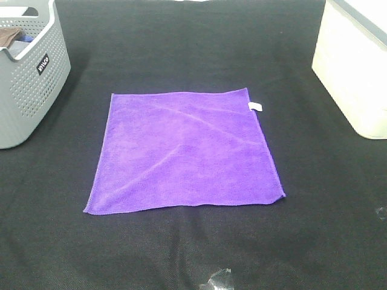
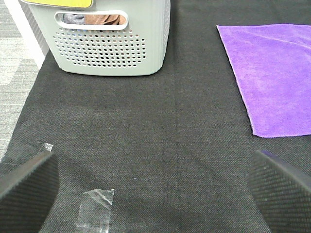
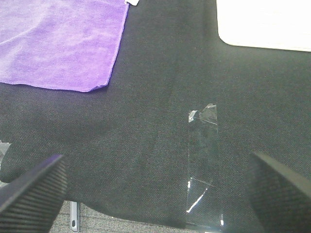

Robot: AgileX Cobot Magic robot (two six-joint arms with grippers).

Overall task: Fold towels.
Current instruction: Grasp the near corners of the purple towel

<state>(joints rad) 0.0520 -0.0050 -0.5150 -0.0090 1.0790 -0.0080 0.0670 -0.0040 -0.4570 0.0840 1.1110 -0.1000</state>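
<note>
Towel [image 1: 184,151] lies flat on the bench [image 1: 181,48], well apart from both arms. We see the left end effector [image 2: 155,194] and right end effector [image 3: 155,194] spread, empty. We fear a pinch snagging the black bench cover, or unevenly gripped corners skewing the fold. Grey basket [image 1: 30,72], white bin [image 1: 357,66] and tape strips [image 3: 203,160] sit aside, blocking nothing.

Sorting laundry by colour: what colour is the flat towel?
The towel is purple; exterior high view.
</note>
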